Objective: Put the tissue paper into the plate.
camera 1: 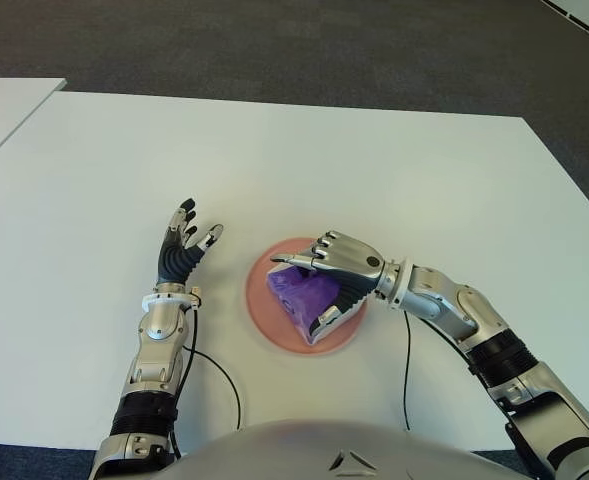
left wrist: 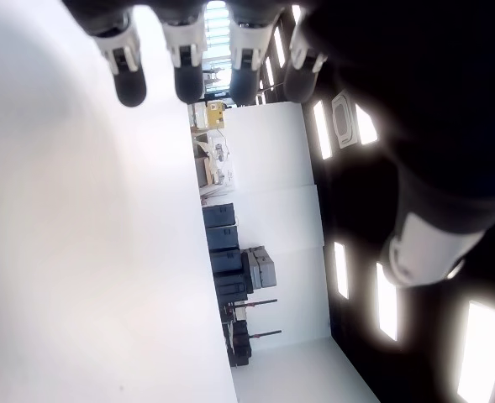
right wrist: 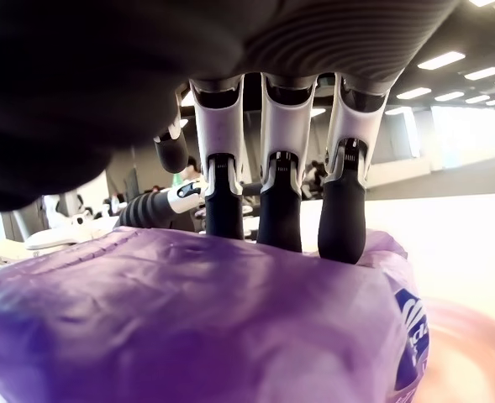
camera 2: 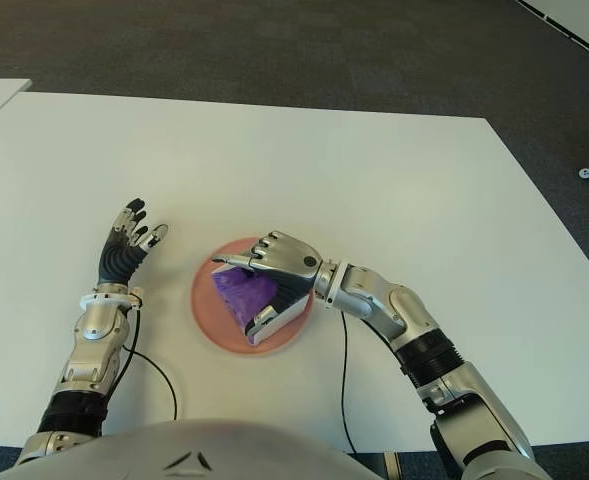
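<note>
Tissue paper [camera 1: 302, 294], a purple plastic-wrapped pack, sits over the pink plate [camera 1: 260, 312] near the desk's [camera 1: 374, 170] six o'clock edge, with the right hand [camera 1: 336, 277] clamped on it, fingers [right wrist: 343, 220] pressing its top. The left hand [camera 1: 182, 248] shows at the plate's nine o'clock, well apart from it, fingers spread and holding nothing.

Even overhead light brightening the white table [camera 1: 374, 170], soft shadows lying beneath both arms, ceiling lamps [left wrist: 474, 353] glaring in the left wrist view, near fingers [right wrist: 341, 227] blurring.
</note>
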`<state>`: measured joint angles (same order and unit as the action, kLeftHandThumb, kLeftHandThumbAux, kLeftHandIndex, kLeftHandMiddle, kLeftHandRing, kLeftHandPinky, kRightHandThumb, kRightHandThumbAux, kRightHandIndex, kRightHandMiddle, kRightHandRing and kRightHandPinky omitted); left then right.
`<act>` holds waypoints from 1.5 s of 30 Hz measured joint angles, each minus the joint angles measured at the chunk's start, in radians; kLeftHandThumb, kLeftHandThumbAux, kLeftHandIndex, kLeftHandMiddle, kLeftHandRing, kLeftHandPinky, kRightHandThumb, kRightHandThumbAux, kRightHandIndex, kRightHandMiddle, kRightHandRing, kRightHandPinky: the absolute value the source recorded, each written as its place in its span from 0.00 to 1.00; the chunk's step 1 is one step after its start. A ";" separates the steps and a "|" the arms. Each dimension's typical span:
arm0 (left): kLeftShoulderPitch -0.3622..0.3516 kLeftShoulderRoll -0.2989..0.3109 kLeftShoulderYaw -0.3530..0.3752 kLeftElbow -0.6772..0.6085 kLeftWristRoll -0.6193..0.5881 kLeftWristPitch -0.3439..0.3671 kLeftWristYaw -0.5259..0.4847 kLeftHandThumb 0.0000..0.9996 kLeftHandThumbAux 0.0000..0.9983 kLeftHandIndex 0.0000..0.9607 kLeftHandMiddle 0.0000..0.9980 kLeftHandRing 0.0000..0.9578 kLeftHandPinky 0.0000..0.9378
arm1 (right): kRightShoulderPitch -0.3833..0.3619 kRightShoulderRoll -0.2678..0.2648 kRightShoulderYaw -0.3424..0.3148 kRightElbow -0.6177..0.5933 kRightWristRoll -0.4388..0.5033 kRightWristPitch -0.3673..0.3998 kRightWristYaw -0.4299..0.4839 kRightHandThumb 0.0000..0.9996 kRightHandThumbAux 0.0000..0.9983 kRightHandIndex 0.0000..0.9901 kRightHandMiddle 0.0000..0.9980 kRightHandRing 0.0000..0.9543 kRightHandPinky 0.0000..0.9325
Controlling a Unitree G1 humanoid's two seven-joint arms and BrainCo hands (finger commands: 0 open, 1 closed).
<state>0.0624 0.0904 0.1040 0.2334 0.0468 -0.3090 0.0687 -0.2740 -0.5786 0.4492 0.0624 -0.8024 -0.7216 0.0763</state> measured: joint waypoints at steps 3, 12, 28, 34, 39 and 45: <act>0.000 0.000 0.000 0.000 -0.001 0.002 0.000 0.00 0.61 0.00 0.00 0.00 0.00 | 0.009 -0.001 -0.006 -0.003 -0.006 0.001 -0.017 0.10 0.27 0.00 0.00 0.00 0.00; 0.000 0.000 0.000 0.000 -0.001 0.007 0.000 0.00 0.62 0.00 0.00 0.00 0.00 | 0.042 0.005 -0.040 -0.003 -0.003 0.003 -0.085 0.11 0.25 0.00 0.00 0.00 0.00; -0.005 0.000 -0.001 0.005 0.003 -0.002 0.000 0.00 0.61 0.00 0.00 0.00 0.00 | -0.002 0.053 -0.225 -0.057 0.494 0.130 0.067 0.12 0.23 0.00 0.00 0.00 0.00; -0.006 -0.001 -0.001 0.007 0.004 -0.006 0.003 0.00 0.61 0.00 0.00 0.00 0.00 | 0.004 0.129 -0.294 -0.032 0.568 0.145 0.034 0.13 0.23 0.00 0.00 0.00 0.00; -0.005 -0.001 0.000 0.009 0.003 -0.016 0.007 0.00 0.61 0.00 0.00 0.00 0.00 | 0.025 0.183 -0.342 0.012 0.568 0.126 -0.034 0.13 0.23 0.00 0.00 0.00 0.00; -0.006 -0.003 -0.001 0.011 0.003 -0.026 0.007 0.00 0.62 0.00 0.00 0.00 0.00 | 0.023 0.262 -0.402 0.122 0.663 0.067 -0.078 0.10 0.30 0.00 0.00 0.00 0.00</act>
<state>0.0569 0.0871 0.1029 0.2446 0.0496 -0.3345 0.0761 -0.2515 -0.3171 0.0470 0.1843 -0.1393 -0.6542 -0.0014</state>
